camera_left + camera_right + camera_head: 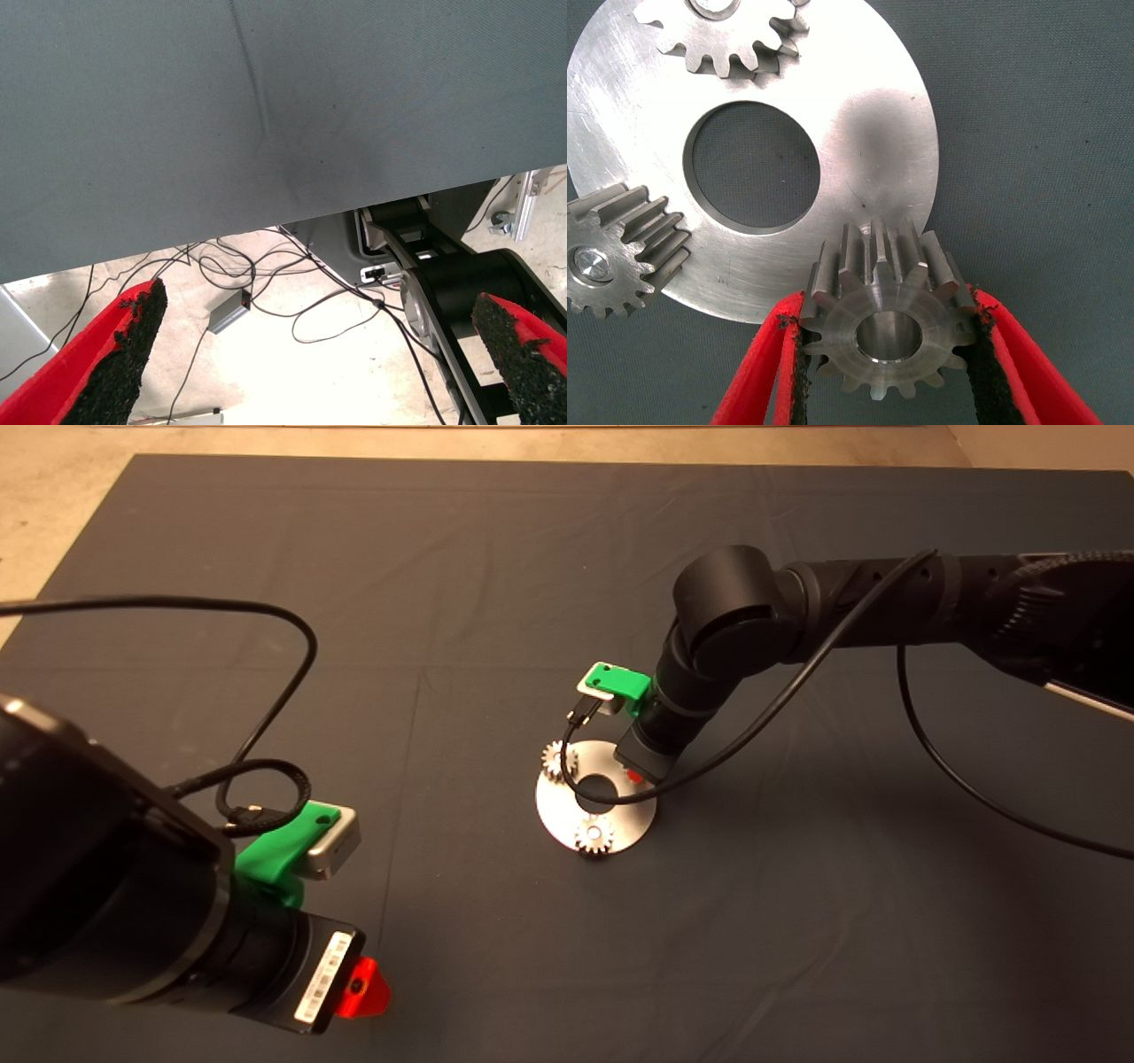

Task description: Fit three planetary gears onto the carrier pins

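Dark mat (496,558) under flat round silver plate (877,133); two toothed gears seated. My right gripper (888,350) pinches third silvery gear (886,323) over plate rim, seeking last pin. Left gripper (319,354) parked, fingers spread, empty.

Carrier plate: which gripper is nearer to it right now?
Right. The right gripper is at the carrier plate's edge, shut on the third gear; the left gripper waits at the mat's lower left, open.
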### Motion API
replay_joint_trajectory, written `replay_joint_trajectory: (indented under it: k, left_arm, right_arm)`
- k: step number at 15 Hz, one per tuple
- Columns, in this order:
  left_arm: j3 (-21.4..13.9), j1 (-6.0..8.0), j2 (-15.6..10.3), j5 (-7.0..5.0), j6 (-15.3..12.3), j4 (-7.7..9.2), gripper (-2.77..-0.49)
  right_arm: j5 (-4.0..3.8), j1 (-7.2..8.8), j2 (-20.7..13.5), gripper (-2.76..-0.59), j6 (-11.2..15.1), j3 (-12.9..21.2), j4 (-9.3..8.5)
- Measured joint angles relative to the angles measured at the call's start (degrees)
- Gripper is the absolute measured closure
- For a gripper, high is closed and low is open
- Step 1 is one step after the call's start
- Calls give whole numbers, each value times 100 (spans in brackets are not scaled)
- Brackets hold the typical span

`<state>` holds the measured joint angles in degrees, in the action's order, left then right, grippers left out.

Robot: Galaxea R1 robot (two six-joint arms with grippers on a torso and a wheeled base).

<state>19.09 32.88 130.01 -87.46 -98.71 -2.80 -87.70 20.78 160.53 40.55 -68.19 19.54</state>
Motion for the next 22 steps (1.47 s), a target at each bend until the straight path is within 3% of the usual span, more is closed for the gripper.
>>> replay_joint_trajectory:
  k: [22]
  left_arm:
    - [0, 0, 2, 0, 0, 2, -249]
  right_arm:
    - [0, -1, 30, -97, -20, -13, -2]
